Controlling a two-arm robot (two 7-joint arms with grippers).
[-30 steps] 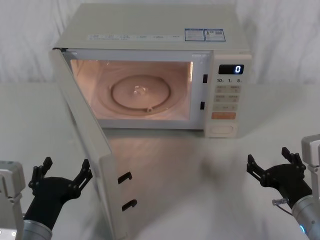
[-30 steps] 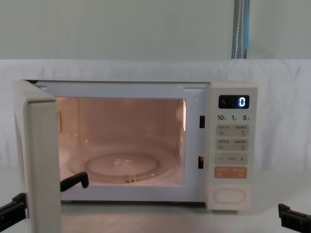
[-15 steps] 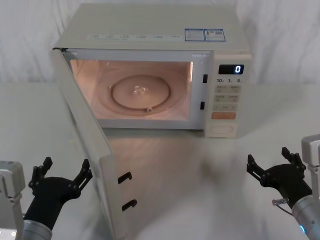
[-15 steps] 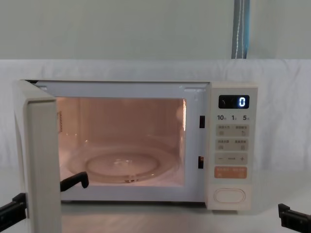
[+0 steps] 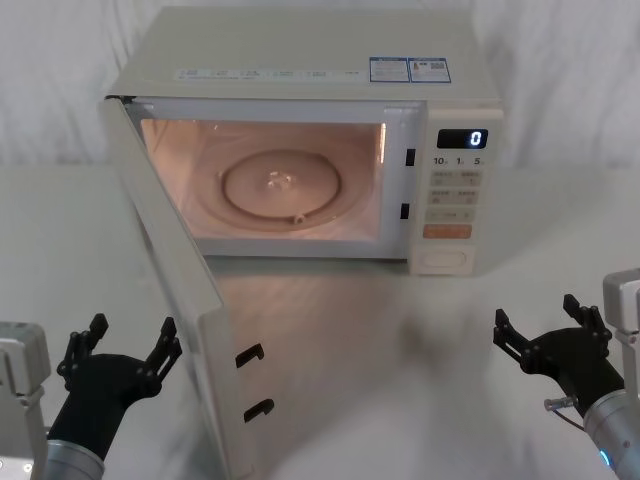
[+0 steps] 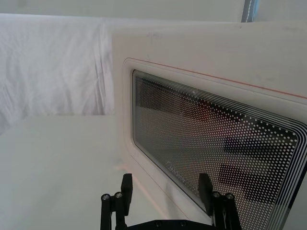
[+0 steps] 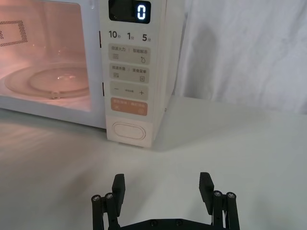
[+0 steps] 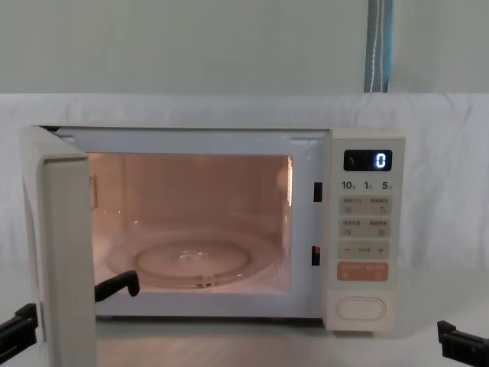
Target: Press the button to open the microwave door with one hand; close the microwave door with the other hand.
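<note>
The microwave door is standing wide open toward the counter's front edge, while the left gripper and right gripper are hovering with fingers spread wide, holding nothing.

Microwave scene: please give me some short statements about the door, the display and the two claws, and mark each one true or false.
1. The cream microwave door with its dark glass window stands swung open. True.
2. The dark digital display reads 5. False: it reads 0.
3. The black left claw presses on the door. False: it hovers open near the door's outer face, apart from it.
4. The black right claw is open, short of the wide cream-white pill-shaped button. True.
5. The cavity light is on. True.
</note>
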